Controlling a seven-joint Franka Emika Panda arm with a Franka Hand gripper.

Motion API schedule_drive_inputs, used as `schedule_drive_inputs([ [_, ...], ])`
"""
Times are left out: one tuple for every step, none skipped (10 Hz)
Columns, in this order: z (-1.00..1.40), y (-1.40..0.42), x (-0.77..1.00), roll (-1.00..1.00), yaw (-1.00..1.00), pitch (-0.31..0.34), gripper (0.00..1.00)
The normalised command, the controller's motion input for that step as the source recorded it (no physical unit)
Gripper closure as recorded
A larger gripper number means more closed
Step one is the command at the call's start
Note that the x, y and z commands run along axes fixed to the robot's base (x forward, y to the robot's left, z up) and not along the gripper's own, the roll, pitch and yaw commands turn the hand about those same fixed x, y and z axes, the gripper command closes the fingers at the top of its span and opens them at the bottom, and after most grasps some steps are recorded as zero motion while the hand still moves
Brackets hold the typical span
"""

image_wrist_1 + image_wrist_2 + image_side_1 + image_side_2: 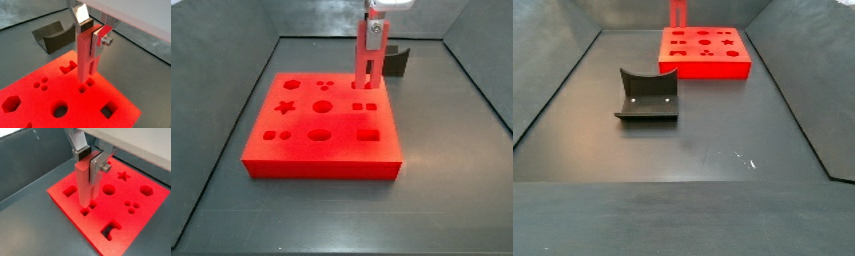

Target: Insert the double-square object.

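Red peg (87,55) stands upright between the silver fingers (81,14) of the gripper (93,25), which is closed on its top, in both wrist views, its prongs just above or entering two square holes in the block (143,208). In a side view the peg (368,55) rises from the block's (318,135) far edge, with the grey holder (398,60) behind; in a side view the holder (647,95) sits well apart from the block (707,55).

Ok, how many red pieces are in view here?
2: the double-square object, upright in the gripper, prongs at the paired square holes; and the red block on the floor beneath it. None seems hidden.
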Motion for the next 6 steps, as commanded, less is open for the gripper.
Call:
schedule_drive_inputs([
  [-0.38,-0.02,0.17,0.0,-0.46,-0.033,1.0],
  [-0.36,0.0,0.23,0.0,-0.61,-0.02,1.0],
  [-0.17,0.0,0.07,0.0,-0.5,0.0,1.0],
  [-0.08,0.0,0.0,0.02,-0.32,0.003,1.0],
  [-0.06,0.0,-0.06,0.04,-0.19,0.003,1.0],
  [-0.1,0.0,-0.15,0.03,-0.12,0.0,1.0],
])
